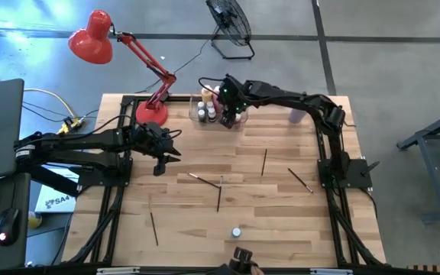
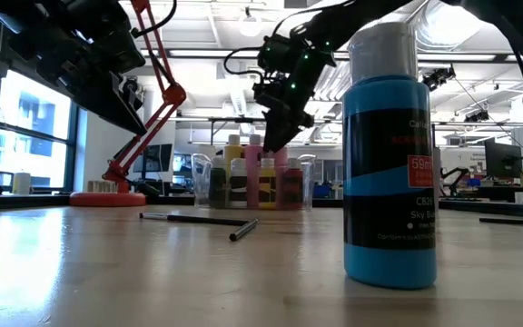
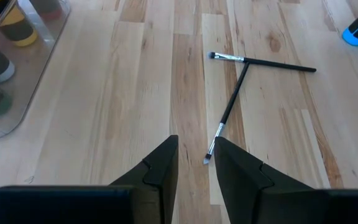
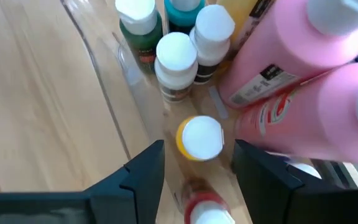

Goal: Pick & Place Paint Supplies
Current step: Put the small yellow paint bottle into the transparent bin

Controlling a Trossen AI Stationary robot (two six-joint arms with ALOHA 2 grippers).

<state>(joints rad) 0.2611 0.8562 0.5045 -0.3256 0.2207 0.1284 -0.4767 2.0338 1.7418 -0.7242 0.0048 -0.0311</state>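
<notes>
At the far left of the tabletop (image 1: 281,229), the left arm is reaching in from the side, its left hand (image 1: 161,156) hanging well above the wood near the red desk lamp (image 1: 121,53). Its two fingers (image 3: 160,171) are standing a narrow gap apart and are gripping nothing; the wrist view is showing bare planks between them, with the bristle tip of one paintbrush (image 3: 227,109) lying just ahead of the fingertips. That brush is meeting a second paintbrush (image 3: 263,61) in a T shape. Further brushes are lying scattered across the middle of the tabletop: one (image 1: 153,228) near the front left, one (image 1: 264,162) just right of centre and another (image 1: 300,180) further right.

Moving rightward along the back edge, the clear bin (image 1: 205,114) is sitting beside the lamp base, holding the pink paint bottles (image 4: 297,68), a yellow-orange bottle (image 2: 233,159) and several tiny white-capped bottles (image 4: 176,56). The right hand (image 1: 231,113) is hovering directly over the bin, fingers (image 4: 142,174) partly open and pointing down, holding nothing. A small yellow bottle with a white cap (image 4: 199,138) is standing between the fingers, inside the bin; whether they are touching it is unclear.

Near the front edge, a sky-blue paint bottle (image 2: 390,154) is standing upright alone. At the back right, behind the right arm, a lilac cup (image 1: 297,116) is partly showing.
</notes>
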